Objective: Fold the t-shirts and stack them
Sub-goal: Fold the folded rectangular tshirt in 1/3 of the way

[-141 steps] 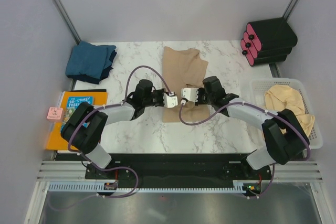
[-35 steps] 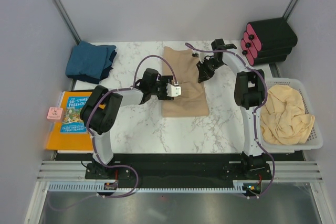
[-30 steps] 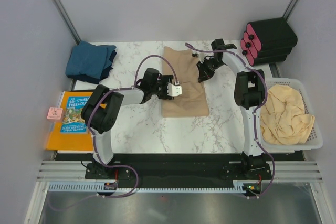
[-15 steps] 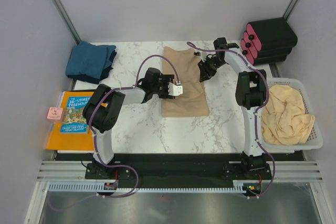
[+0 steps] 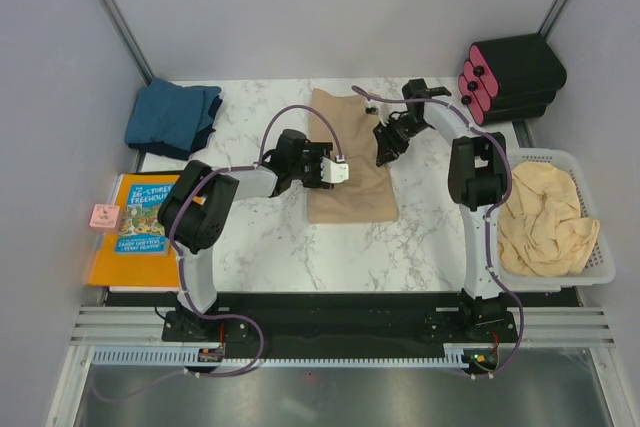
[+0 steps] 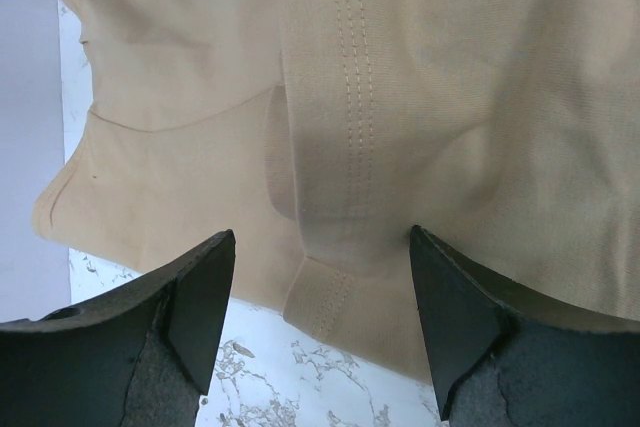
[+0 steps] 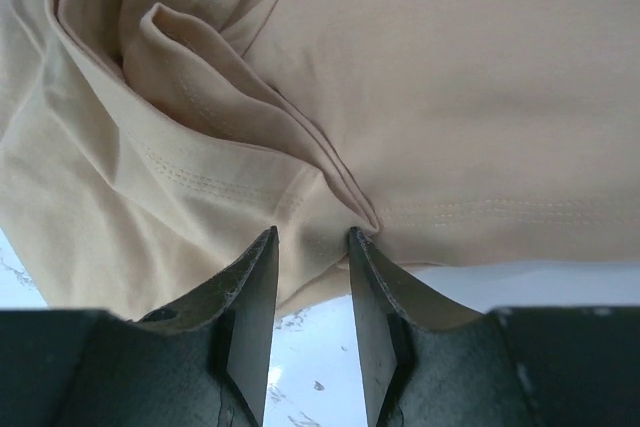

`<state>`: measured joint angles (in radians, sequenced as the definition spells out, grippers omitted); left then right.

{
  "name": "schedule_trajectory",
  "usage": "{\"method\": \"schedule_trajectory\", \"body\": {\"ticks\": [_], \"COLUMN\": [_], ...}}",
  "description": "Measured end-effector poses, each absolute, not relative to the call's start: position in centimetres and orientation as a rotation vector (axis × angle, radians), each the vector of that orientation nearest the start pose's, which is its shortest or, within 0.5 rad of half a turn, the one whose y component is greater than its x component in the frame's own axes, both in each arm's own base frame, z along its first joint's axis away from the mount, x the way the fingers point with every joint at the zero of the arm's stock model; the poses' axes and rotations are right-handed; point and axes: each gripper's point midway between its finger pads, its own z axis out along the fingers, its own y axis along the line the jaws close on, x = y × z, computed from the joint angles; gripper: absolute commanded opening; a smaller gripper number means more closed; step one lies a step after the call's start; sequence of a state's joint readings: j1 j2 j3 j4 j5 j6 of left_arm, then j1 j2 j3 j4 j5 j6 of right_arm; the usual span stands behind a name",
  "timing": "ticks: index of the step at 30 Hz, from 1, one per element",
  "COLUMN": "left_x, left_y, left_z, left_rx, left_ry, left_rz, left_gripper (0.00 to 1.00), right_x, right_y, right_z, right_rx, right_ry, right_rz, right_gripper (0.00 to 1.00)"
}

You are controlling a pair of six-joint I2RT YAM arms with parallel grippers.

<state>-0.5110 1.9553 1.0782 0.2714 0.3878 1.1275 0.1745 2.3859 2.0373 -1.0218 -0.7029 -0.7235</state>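
Note:
A tan t-shirt (image 5: 348, 187) lies folded into a long strip at the middle of the marble table. My left gripper (image 5: 340, 171) sits low at its left edge, open, with a stitched hem (image 6: 345, 147) lying between and beyond the fingers (image 6: 200, 297). At the shirt's upper right edge my right gripper (image 5: 382, 152) stands open. Its narrow gap (image 7: 312, 235) shows bare marble, and a bunched fold of tan cloth (image 7: 200, 97) touches the tips. A folded teal-blue t-shirt (image 5: 175, 119) rests at the back left. A crumpled pale beige t-shirt (image 5: 545, 217) fills the basket.
The white basket (image 5: 530, 156) stands at the right edge. A black and pink block (image 5: 510, 77) sits at the back right corner. An orange-and-blue picture book (image 5: 145, 227) and a small pink item (image 5: 103, 216) lie at the left edge.
Within the last second my right jaws have spread apart at the shirt's right edge, and the arm shifted slightly. The left gripper has stayed put. Earlier both grippers met at the shirt's middle.

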Motion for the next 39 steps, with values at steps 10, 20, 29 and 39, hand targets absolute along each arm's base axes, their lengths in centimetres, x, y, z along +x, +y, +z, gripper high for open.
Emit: {"method": "schedule_trajectory", "body": {"ticks": [10,20,29,39], "left_x": [43.7,44.0,44.0,43.9], "left_y": [-28.0,-28.0,-28.0,-28.1], "left_z": [5.1,5.3,5.3,5.3], "left_rx": [1.693,1.683,1.682,1.683], "left_ry": [1.291,1.285,1.284,1.28], "left_rz": [-0.047,-0.034,-0.032,-0.033], "left_gripper": [0.78,0.78,0.78,0.78], "right_x": [44.9,45.7,46.6,46.3], "right_y": [18.1,17.3,16.3,14.9], "right_z": [3.6,3.3,5.0,4.6], "right_rx": [-1.251,-1.239,-1.239,-1.225], "right_ry": [2.336,2.351,2.318,2.334], "right_rz": [0.863,0.745,0.623,0.558], "right_gripper": [0.1,0.01,0.0,0.01]}}
